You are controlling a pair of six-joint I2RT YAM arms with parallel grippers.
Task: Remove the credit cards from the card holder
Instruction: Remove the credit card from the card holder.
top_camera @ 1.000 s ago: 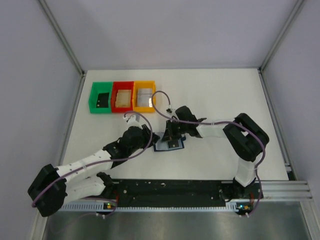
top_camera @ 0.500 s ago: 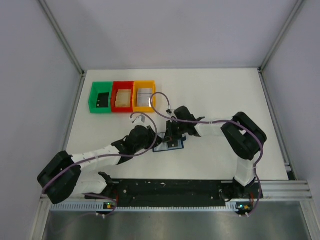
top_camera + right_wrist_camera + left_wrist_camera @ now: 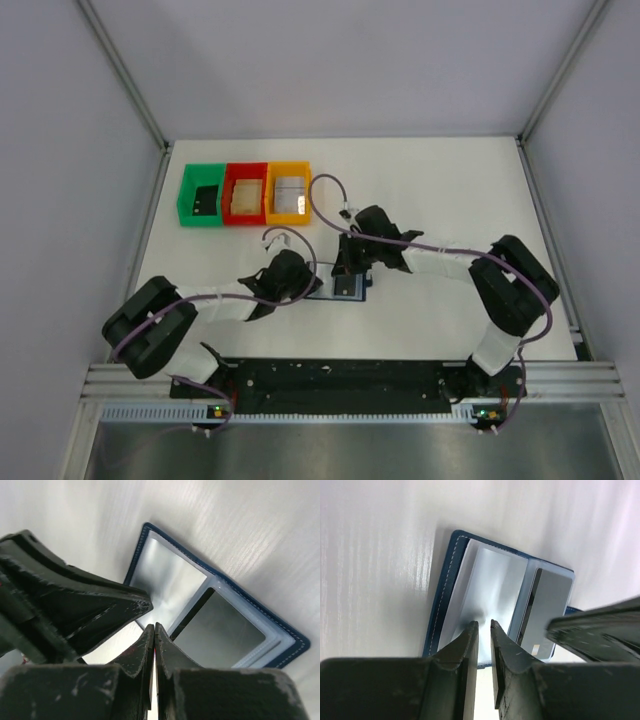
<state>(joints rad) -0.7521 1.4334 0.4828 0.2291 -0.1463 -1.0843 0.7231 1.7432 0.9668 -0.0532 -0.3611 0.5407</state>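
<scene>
Three bins stand in a row at 11 o'clock on the bench (image 3: pixel 420 190): green bin (image 3: pixel 200 222), red bin (image 3: pixel 244 219), orange bin (image 3: pixel 288 217), left to right, walls touching.

The left hand (image 3: pixel 306 286) lies low at the holder's 9 o'clock edge. In the left wrist view its fingers (image 3: pixel 470 645) stand a narrow gap apart, tips at the near edge of the holder's left panel. Nothing sits in that gap.

The holder (image 3: pixel 347 290) lies open and flat on the bench, slightly toward 6 o'clock from centre, between the two hands. The dark blue outer cover shows as a stitched border around two pale inner panels.

The cards (image 3: pixel 547 605) remain in the holder. The left wrist view shows a grey card with a dark stripe along one long edge in the right panel. The left panel shows a pale, silvery, reflective face.

The right hand (image 3: pixel 350 268) reaches in from 2 o'clock of the holder. In the right wrist view its fingers (image 3: pixel 142 650) are pressed together with nothing between them. The tips point at the holder's near edge close to the fold between the panels. The left hand's dark fingers fill that view's 9 o'clock side, just beside the right hand.
</scene>
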